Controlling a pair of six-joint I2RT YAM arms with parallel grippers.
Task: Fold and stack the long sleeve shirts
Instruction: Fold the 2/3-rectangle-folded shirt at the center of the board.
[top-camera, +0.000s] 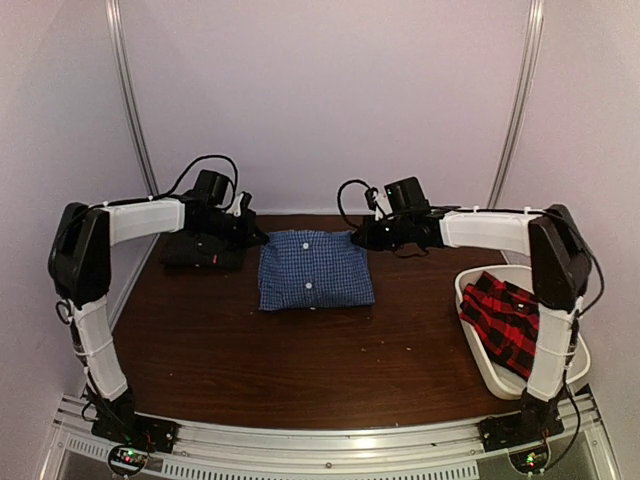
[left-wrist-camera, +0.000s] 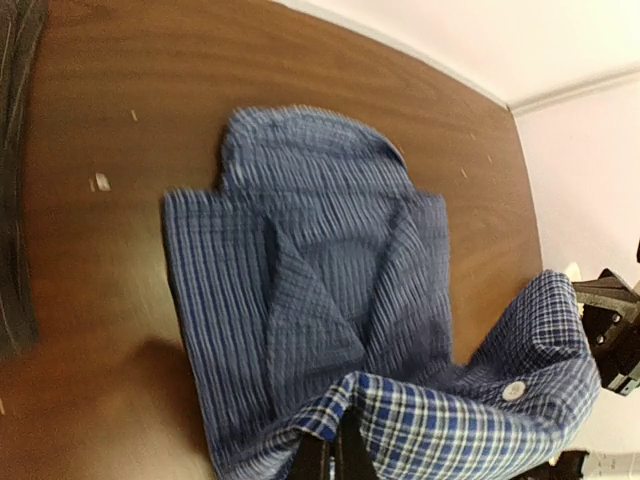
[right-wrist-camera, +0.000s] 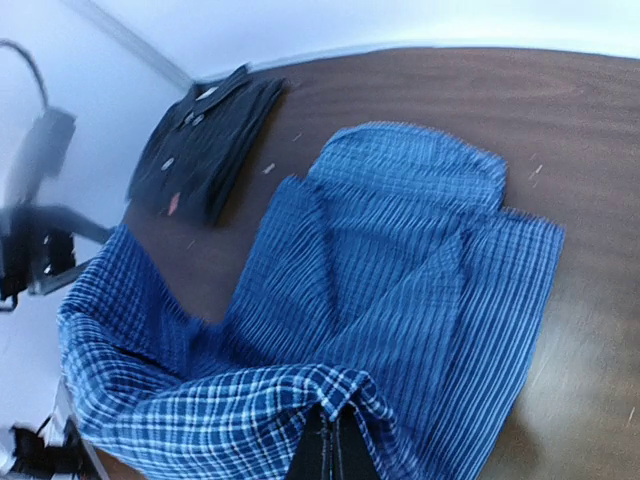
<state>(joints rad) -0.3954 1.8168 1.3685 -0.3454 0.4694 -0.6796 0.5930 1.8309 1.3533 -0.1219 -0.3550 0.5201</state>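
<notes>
Gingham cloth, blue and fine-checked, is the work in hand: the blue gingham shirt (top-camera: 315, 270) lies mid-table between the two arms, its sleeves turned in across the back and one edge raised off the wood. The left gripper (left-wrist-camera: 335, 455) is closed tight on one corner of that raised edge and the right gripper (right-wrist-camera: 335, 450) is clamped on the other, so the button side hangs between them while the collar end rests flat beyond. This looks like the last crosswise fold. To do it well, I would carry both corners together at one height, keep the edge taut enough not to sag, lay it square over the collar end, and let go only once the cloth is down flat. Farther out, the dark charcoal shirt (top-camera: 200, 250) sits folded at the far left of the table (top-camera: 300, 370), the likely base for the stack. The red-and-black plaid shirt (top-camera: 500, 320) lies crumpled in the white tub (top-camera: 466, 284) on the right.
</notes>
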